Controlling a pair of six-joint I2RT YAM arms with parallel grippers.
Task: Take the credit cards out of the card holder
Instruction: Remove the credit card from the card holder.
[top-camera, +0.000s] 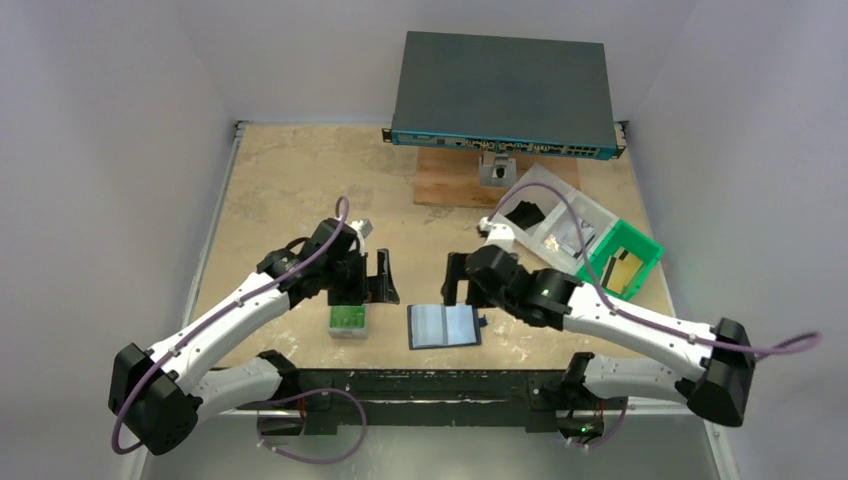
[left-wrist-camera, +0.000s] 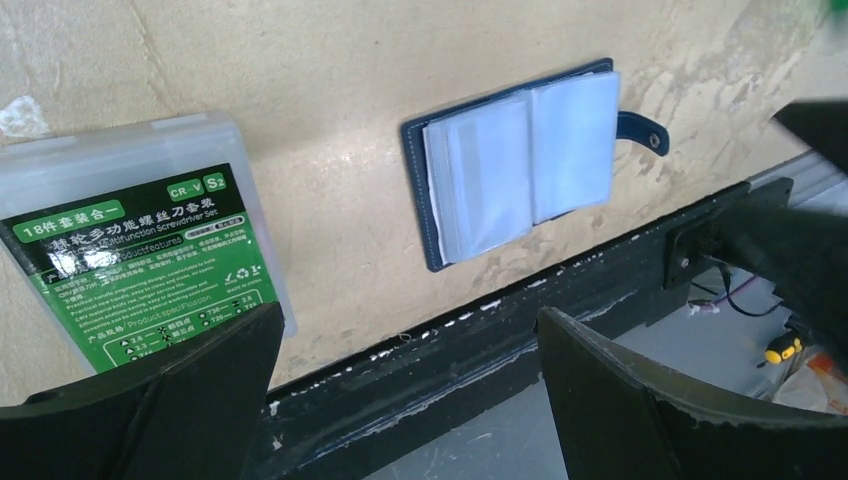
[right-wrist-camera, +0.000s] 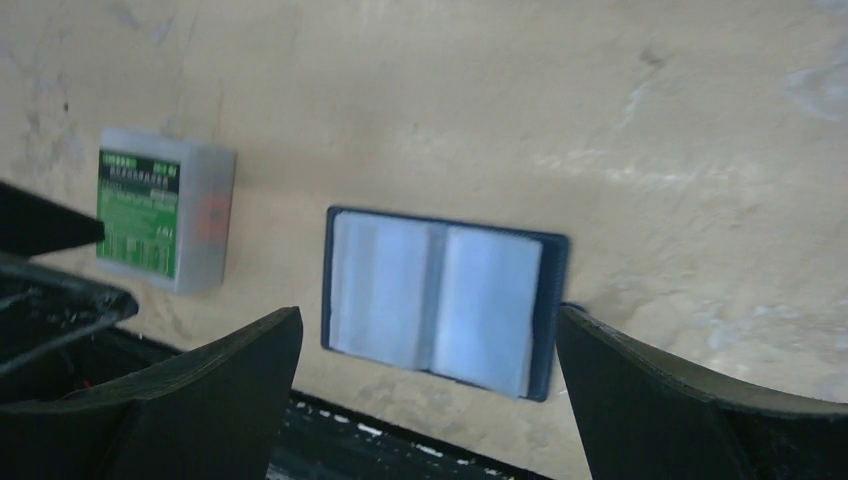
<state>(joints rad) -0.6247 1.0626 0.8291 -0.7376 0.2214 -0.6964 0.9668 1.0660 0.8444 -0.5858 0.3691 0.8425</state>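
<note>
The left gripper (top-camera: 384, 278) hangs above the table (top-camera: 290, 190) with its two fingers wide apart and nothing between them. It is just to the left of the card holder (top-camera: 444, 326) and a little behind it. The right gripper (top-camera: 455, 281) is spread wide in the same way and also holds nothing. It hangs just behind the card holder's right half.

In each wrist view only the dark inner tips of the fingers show; the rest is cut off by the lower edge. The right wrist view is blurred, so the pockets of the card holder are hard to read there. It lies open and flat near the front edge of the table, light sleeves up, with its snap tab (left-wrist-camera: 640, 130) sticking out on one side. The sleeves look pale, and I cannot tell if a card is inside them.

The credit cards (top-camera: 624, 268) seem to be the tan-gold flat pieces in a green bin (top-camera: 648, 252), well to the right of the card holder and further back. They are too small to count.

Just left of the card holder lies a grey case with green label (top-camera: 348, 320), and the left arm partly covers it from above. A clear tray (top-camera: 558, 215) with dark items stands beside the bin, half hidden by the right arm's cable. Far behind the card holder is a wooden board (top-camera: 450, 182) and a dark flat box (top-camera: 505, 90).
</note>
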